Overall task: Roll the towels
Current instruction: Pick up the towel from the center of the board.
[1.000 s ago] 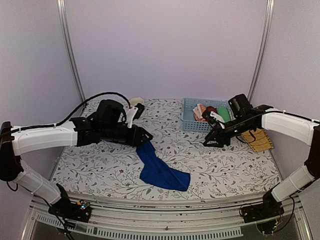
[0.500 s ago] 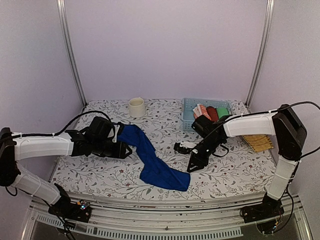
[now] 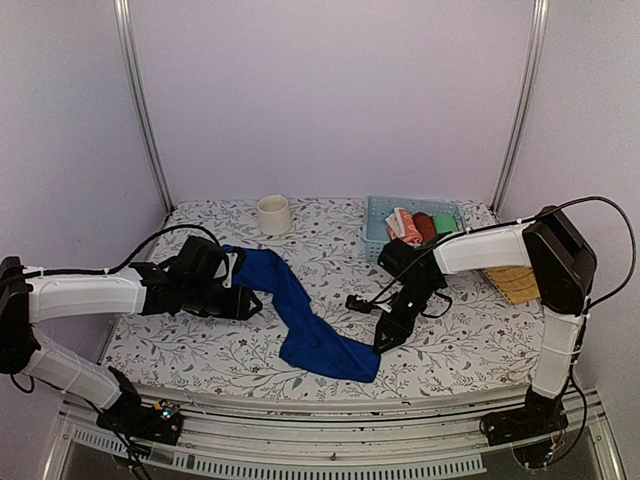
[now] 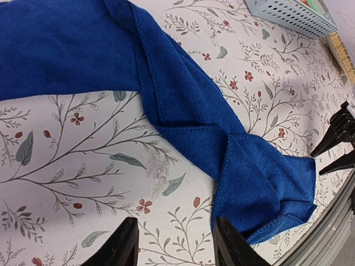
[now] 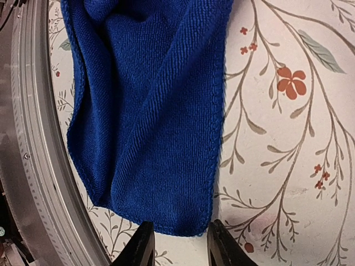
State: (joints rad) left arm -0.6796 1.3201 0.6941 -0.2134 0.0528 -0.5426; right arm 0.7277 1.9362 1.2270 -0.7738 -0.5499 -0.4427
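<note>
The royal blue towel (image 3: 310,325) lies unrolled and creased, running from centre left toward the table's front edge. My left gripper (image 3: 248,303) hovers by its upper left part. In the left wrist view that gripper (image 4: 176,248) stands open over bare tablecloth, the blue towel (image 4: 183,105) just ahead of it. My right gripper (image 3: 382,340) is low at the towel's near right corner. In the right wrist view it (image 5: 180,249) is open, and the corner of the towel (image 5: 155,138) reaches just in between its fingertips. An orange-and-white towel (image 3: 402,226) sits in the basket.
The light blue basket (image 3: 382,247) at back right also holds a red roll (image 3: 424,224) and a green roll (image 3: 446,222). A cream cup (image 3: 273,214) stands at the back. A woven mat (image 3: 516,285) lies at the right edge. The metal front rail (image 5: 33,166) runs close to the towel.
The left gripper moved down and leftward without moving the towel, and now stands off it. The right arm swung from the basket down to the towel's near right corner, its jaws narrowing.
</note>
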